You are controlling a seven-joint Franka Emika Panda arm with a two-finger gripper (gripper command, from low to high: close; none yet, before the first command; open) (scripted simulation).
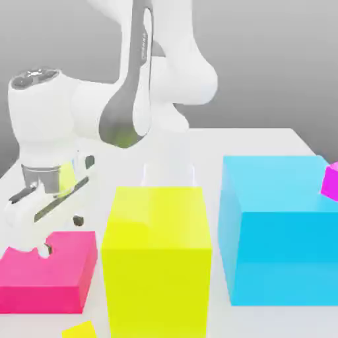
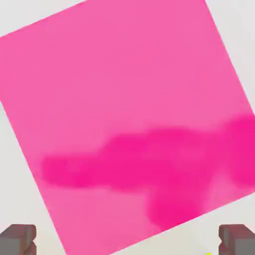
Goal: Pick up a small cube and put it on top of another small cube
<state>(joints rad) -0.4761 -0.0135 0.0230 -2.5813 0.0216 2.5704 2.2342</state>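
Tool (image 1: 41, 228) open over pink block (image 1: 56, 267) | white table (image 1: 264, 142) | grey backdrop (image 1: 277, 53)

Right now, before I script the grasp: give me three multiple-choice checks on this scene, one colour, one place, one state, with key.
1. What colour is the large matte cube standing between the flat pink block and the large cyan cube in the exterior view?
A. green
B. yellow
C. red

2. What is the hand above?
A. the flat pink block
B. the large cyan cube
C. the middle cube

3. How are the hand's fingers?
A. shut on the pink block
B. shut on nothing
C. open, nothing between them

Key:
1 B, its faces are plain yellow.
2 A, the hand view looks straight onto the pink top.
3 C, the fingertips sit far apart at opposite edges of the hand view.
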